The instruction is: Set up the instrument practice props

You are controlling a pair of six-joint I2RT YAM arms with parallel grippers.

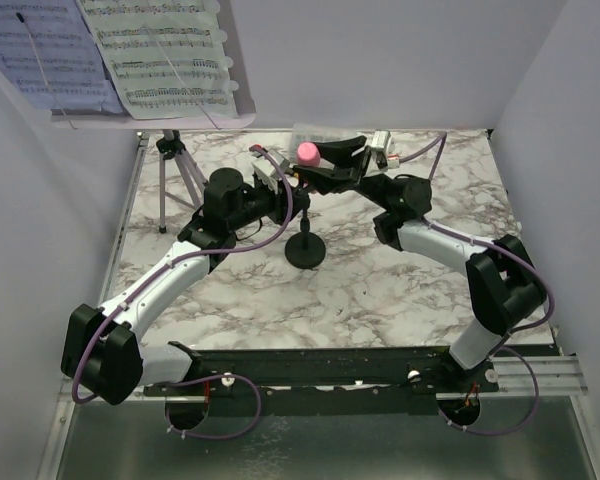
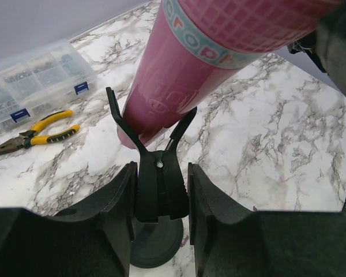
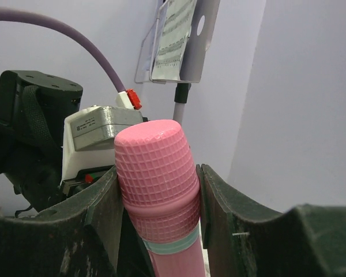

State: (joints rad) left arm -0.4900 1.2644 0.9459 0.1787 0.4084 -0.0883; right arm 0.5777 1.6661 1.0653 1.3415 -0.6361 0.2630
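I'm seeing the right gripper (image 3: 157, 173) pinching the pink toy microphone (image 3: 155, 156) by its gridded head, one finger pressing on each side. The left gripper (image 2: 160, 170) is closing around the black clip (image 2: 158, 190) at the top of the stand, and its two fingers are sitting tight against the clip's flanks. The microphone is leaning at a tilt, with its narrow lower end lying in the clip's forked prongs. The stand's round base (image 1: 305, 250) is resting on the marble table (image 1: 380, 300) near the middle, between my two arms. At the back left, the lilac music-stand plate (image 1: 244, 50) is standing on its tripod (image 1: 175, 165) and carrying the lavender page (image 1: 40, 55) beside the white page (image 1: 160, 50). In the left wrist view, a clear compartment box (image 2: 34, 81) is lying at the far edge of the table, with the yellow-handled pliers (image 2: 40, 130) just in front of it
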